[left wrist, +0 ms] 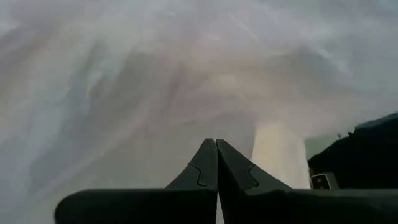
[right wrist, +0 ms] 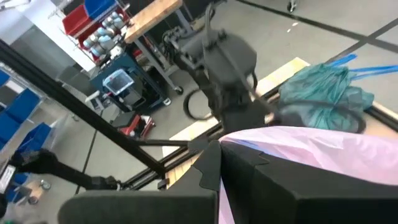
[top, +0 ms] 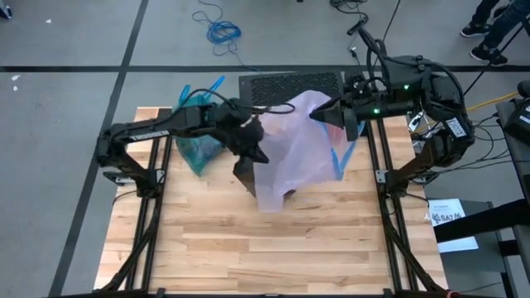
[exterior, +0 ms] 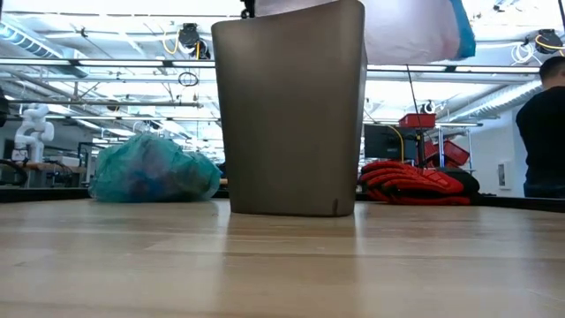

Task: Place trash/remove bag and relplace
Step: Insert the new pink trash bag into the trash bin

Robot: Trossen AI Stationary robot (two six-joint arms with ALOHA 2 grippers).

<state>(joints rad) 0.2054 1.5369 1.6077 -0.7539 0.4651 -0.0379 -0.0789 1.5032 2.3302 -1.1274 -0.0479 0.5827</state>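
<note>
A pale pink translucent bag (top: 294, 145) with a blue strip (exterior: 463, 32) hangs from my right gripper, above a grey-brown bin (exterior: 291, 106) that stands upright on the table. My left gripper (top: 251, 136) is shut on nothing, beside the pink bag's left side, and my right gripper (top: 321, 116) is shut on its far right side. The teal-green bag (top: 199, 149), bulging and tied, lies on the table to the left of the bin. The trash is out of view. My left gripper is empty, its two fingers shut near the pink bag's thin film (left wrist: 216, 138), coming from the table's left and slanting down. The film billows in front of the fingers, lifted clear of the table. My right gripper pinches the pink bag's upper edge (right wrist: 229, 140) between its shut fingers, coming nearly level from the table's right. The bag drapes away below the fingers, slack, and hangs over the bin.
A red glove (exterior: 415, 184) lies at the far right of the table. A black mesh panel (top: 290, 84) sits beyond the table's far edge. A person (exterior: 543, 132) stands at the right, behind the table. The near half of the wooden table (top: 265, 248) is bare.
</note>
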